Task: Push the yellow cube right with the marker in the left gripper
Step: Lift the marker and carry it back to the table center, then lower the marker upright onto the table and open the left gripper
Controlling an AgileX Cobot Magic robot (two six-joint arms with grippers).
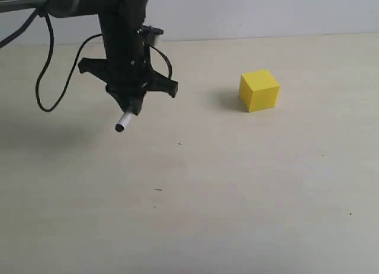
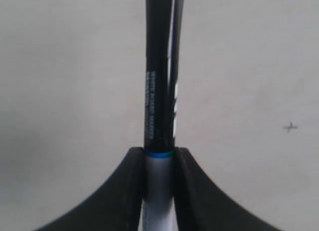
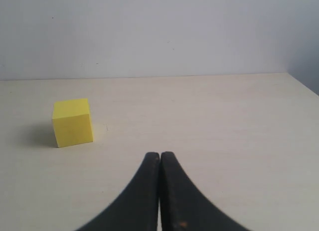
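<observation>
One marker (image 1: pixel 123 121) sits clamped in your left gripper (image 1: pixel 131 105), white end angled down toward the table (image 1: pixel 207 203) to serve as a pusher. Your yellow cube (image 1: pixel 259 90) rests well apart to its right, left face unobstructed.

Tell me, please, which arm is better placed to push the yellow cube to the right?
Left. The left hand holds the marker and hangs left of the yellow cube, so a rightward sweep should meet it. The right hand is shut and empty.
</observation>
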